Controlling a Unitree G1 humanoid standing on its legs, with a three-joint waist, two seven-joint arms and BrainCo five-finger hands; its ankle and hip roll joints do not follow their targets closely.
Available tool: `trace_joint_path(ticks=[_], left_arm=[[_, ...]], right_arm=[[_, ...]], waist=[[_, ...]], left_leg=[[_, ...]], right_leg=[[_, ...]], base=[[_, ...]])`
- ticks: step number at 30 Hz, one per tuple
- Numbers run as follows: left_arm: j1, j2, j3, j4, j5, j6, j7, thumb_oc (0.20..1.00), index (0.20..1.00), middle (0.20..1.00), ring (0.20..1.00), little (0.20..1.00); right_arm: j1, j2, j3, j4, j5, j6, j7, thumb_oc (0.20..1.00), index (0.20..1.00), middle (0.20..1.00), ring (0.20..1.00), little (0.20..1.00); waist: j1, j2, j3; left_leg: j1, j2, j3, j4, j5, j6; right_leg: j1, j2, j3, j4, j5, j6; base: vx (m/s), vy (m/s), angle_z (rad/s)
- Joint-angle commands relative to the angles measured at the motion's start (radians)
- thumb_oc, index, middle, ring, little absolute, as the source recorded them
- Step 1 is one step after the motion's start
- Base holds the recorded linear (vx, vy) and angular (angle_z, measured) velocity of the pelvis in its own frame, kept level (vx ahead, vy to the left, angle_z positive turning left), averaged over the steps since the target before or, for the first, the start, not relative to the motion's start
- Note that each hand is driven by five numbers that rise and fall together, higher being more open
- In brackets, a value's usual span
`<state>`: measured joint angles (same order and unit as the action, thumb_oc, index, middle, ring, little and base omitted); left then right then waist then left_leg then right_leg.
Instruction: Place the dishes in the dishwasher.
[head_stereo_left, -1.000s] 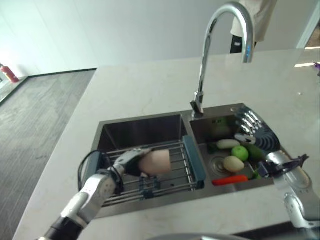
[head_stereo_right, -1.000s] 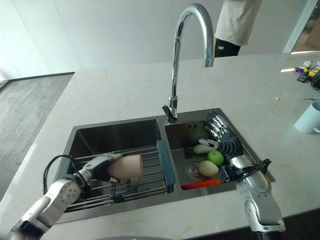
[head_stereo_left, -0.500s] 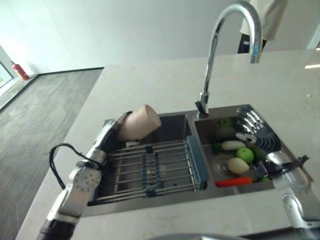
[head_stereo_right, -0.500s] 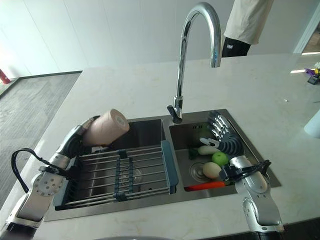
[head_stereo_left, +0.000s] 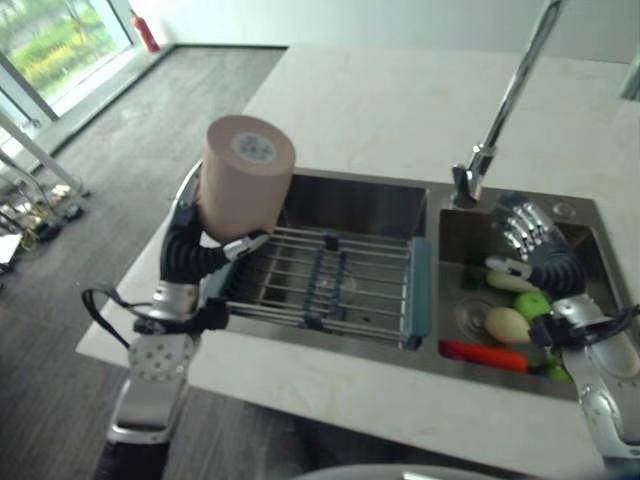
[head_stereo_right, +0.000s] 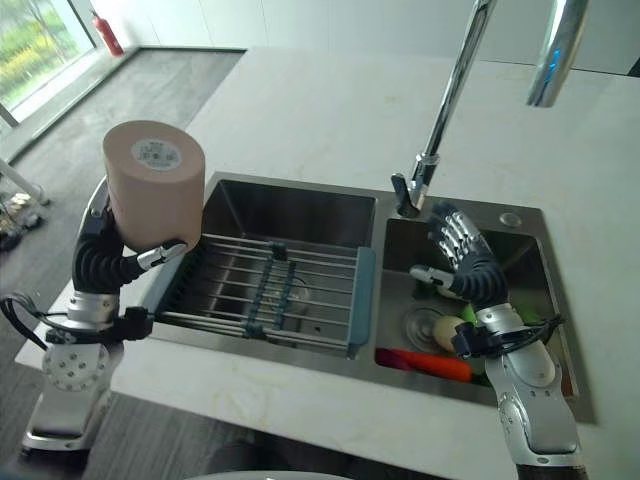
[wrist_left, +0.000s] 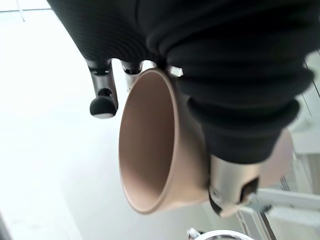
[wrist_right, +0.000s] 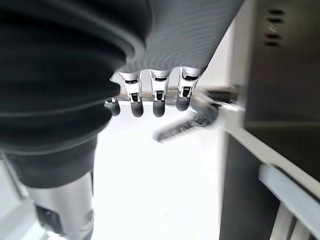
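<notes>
A double steel sink (head_stereo_right: 300, 205) set in a pale stone counter (head_stereo_right: 300, 110) has 2 basins. The left basin carries a wire drying rack (head_stereo_right: 270, 290) with blue-grey end pieces, spanning it from side to side; nothing rests on its bars. The right basin, below the curved chrome faucet (head_stereo_right: 450, 90), holds an orange carrot (head_stereo_right: 430, 364) lying near the front wall, a pale round vegetable (head_stereo_left: 508, 324), a green round fruit (head_stereo_left: 533, 304) just beside it and a white oblong vegetable (head_stereo_left: 512, 281) further back.

The robot's left hand (head_stereo_right: 120, 255) is raised above the counter's left edge, beside the left basin, with its thumb and fingers curled round a tan cup (head_stereo_right: 155, 195). The cup is lifted clear of the rack and the counter. Its long axis stands close to upright, tilted slightly, with the flat base and its round sticker turned up toward the head camera and the open mouth facing down; in the left wrist view the cup (wrist_left: 160, 150) shows its hollow inside, clamped between the thumb (wrist_left: 232, 185) and the fingers (wrist_left: 102, 97).

The right hand (head_stereo_right: 465, 260) hangs over the right basin, above the vegetables, fingers spread and straight, holding nothing; the right wrist view shows the same fingers (wrist_right: 157, 97) in a loose row.
</notes>
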<state>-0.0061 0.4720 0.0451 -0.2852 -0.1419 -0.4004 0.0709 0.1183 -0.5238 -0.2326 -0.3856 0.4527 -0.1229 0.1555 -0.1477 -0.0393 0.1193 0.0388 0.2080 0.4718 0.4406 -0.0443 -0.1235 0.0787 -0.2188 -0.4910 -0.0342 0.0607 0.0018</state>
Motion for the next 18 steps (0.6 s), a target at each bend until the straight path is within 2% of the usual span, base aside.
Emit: trace_joint_path(ticks=[1,2,3,4,7,8,9,10,11,12,13,14,16,18], left_arm=[[0.002,0.032,0.025,-0.036,-0.086,-0.112,-0.005,0.2,0.2,0.2,0.2,0.2],[0.01,0.033,0.029,-0.042,-0.099,-0.115,-0.02,0.2,0.2,0.2,0.2,0.2],[0.026,0.028,0.033,-0.058,-0.112,-0.13,-0.037,0.2,0.2,0.2,0.2,0.2],[0.033,0.022,0.041,-0.074,-0.132,-0.12,-0.05,0.2,0.2,0.2,0.2,0.2],[0.048,0.015,0.046,-0.09,-0.115,-0.104,-0.03,0.2,0.2,0.2,0.2,0.2],[0.051,0.015,0.047,-0.095,-0.108,-0.097,-0.024,0.2,0.2,0.2,0.2,0.2],[0.05,0.012,0.045,-0.101,-0.102,-0.091,-0.019,0.2,0.2,0.2,0.2,0.2],[0.043,0.013,0.037,-0.102,-0.101,-0.083,-0.013,0.2,0.2,0.2,0.2,0.2],[0.024,0.011,0.018,-0.095,-0.109,-0.072,-0.017,0.2,0.2,0.2,0.2,0.2],[0.012,0.01,0.006,-0.086,-0.113,-0.069,-0.023,0.2,0.2,0.2,0.2,0.2],[0.004,0.008,0.001,-0.078,-0.103,-0.061,-0.019,0.2,0.2,0.2,0.2,0.2],[-0.002,0.002,-0.008,-0.083,-0.103,-0.048,-0.018,0.2,0.2,0.2,0.2,0.2],[-0.011,-0.012,-0.03,-0.095,-0.085,-0.027,-0.01,0.2,0.2,0.2,0.2,0.2],[-0.024,-0.018,-0.05,-0.099,-0.075,-0.015,0.003,0.2,0.2,0.2,0.2,0.2]], right_arm=[[-0.029,0.005,-0.024,0.063,0.04,-0.078,-0.009,1.0,1.0,1.0,1.0,1.0],[-0.026,0.007,-0.033,0.06,0.05,-0.079,-0.012,1.0,1.0,1.0,1.0,1.0],[-0.03,0.015,-0.051,0.055,0.057,-0.094,-0.017,1.0,1.0,1.0,1.0,1.0],[-0.041,0.047,-0.036,0.055,0.016,-0.098,-0.034,1.0,1.0,1.0,1.0,1.0],[-0.028,0.094,0.0,0.023,-0.02,-0.087,-0.034,1.0,1.0,1.0,1.0,1.0],[-0.02,0.112,0.014,0.013,-0.046,-0.087,-0.031,1.0,1.0,1.0,1.0,1.0],[-0.018,0.115,0.019,0.009,-0.052,-0.086,-0.036,1.0,1.0,1.0,1.0,1.0],[-0.019,0.116,0.027,0.008,-0.049,-0.083,-0.044,1.0,1.0,1.0,1.0,1.0],[-0.038,0.118,0.042,0.01,-0.043,-0.072,-0.07,1.0,1.0,1.0,1.0,1.0],[-0.049,0.114,0.047,0.012,-0.035,-0.064,-0.087,1.0,1.0,1.0,1.0,1.0],[-0.056,0.112,0.051,0.009,-0.028,-0.057,-0.09,1.0,1.0,1.0,1.0,1.0],[-0.055,0.101,0.043,0.0,-0.014,-0.051,-0.094,1.0,1.0,1.0,1.0,1.0],[-0.044,0.097,0.045,-0.019,-0.01,-0.045,-0.112,1.0,1.0,1.0,1.0,1.0],[-0.035,0.096,0.05,-0.026,-0.006,-0.05,-0.114,1.0,1.0,1.0,1.0,1.0]], waist=[[0.009,0.042,-0.056],[0.008,0.045,-0.055],[0.025,0.039,-0.044],[0.054,0.038,-0.03],[0.089,0.031,-0.007],[0.101,0.031,0.001],[0.102,0.026,0.006],[0.099,0.026,0.007],[0.086,0.029,0.008],[0.077,0.035,0.008],[0.066,0.04,0.003],[0.058,0.046,-0.002],[0.057,0.042,-0.015],[0.053,0.038,-0.021]], left_leg=[[0.235,-0.014,-0.04,-0.338,-0.047,0.011],[0.253,-0.015,-0.029,-0.377,-0.046,0.01],[0.275,-0.068,-0.05,-0.458,-0.129,0.043],[0.266,-0.116,-0.079,-0.492,-0.158,0.06],[0.232,-0.174,-0.129,-0.483,-0.184,0.088],[0.221,-0.193,-0.166,-0.499,-0.173,0.094],[0.204,-0.208,-0.184,-0.514,-0.143,0.099],[0.193,-0.215,-0.222,-0.524,-0.13,0.106],[0.176,-0.219,-0.293,-0.528,-0.119,0.12],[0.164,-0.217,-0.344,-0.528,-0.108,0.129],[0.145,-0.221,-0.392,-0.527,-0.09,0.14],[0.117,-0.223,-0.456,-0.515,-0.063,0.151],[0.085,-0.237,-0.513,-0.503,-0.042,0.16],[0.074,-0.25,-0.555,-0.499,-0.033,0.165]], right_leg=[[-0.093,0.089,0.058,-0.053,0.012,0.102],[-0.105,0.079,0.051,-0.053,0.031,0.114],[-0.138,0.025,0.024,-0.049,0.094,0.169],[-0.15,-0.028,0.008,-0.048,0.148,0.211],[-0.149,-0.094,-0.002,-0.045,0.204,0.237],[-0.156,-0.107,0.018,-0.046,0.207,0.242],[-0.163,-0.112,0.024,-0.048,0.213,0.228],[-0.17,-0.107,0.064,-0.047,0.209,0.224],[-0.178,-0.074,0.178,-0.016,0.198,0.205],[-0.183,-0.033,0.27,0.042,0.146,0.182],[-0.186,0.021,0.375,0.115,0.088,0.157],[-0.168,0.106,0.495,0.192,0.004,0.134],[-0.138,0.181,0.576,0.211,-0.058,0.12],[-0.117,0.231,0.634,0.211,-0.091,0.1]], base=[[-0.22,0.301,1.13],[-0.47,0.69,2.02],[-0.58,0.983,1.94],[-0.57,1.057,1.42],[-0.24,0.562,1.6],[-0.25,0.423,0.48],[-0.22,0.353,0.36],[-0.18,0.309,1.26],[-0.09,0.324,1.43],[-0.08,0.327,2.22],[-0.09,0.275,1.76],[-0.1,0.215,2.1],[-0.04,0.126,1.87],[0.01,0.043,1.27]])
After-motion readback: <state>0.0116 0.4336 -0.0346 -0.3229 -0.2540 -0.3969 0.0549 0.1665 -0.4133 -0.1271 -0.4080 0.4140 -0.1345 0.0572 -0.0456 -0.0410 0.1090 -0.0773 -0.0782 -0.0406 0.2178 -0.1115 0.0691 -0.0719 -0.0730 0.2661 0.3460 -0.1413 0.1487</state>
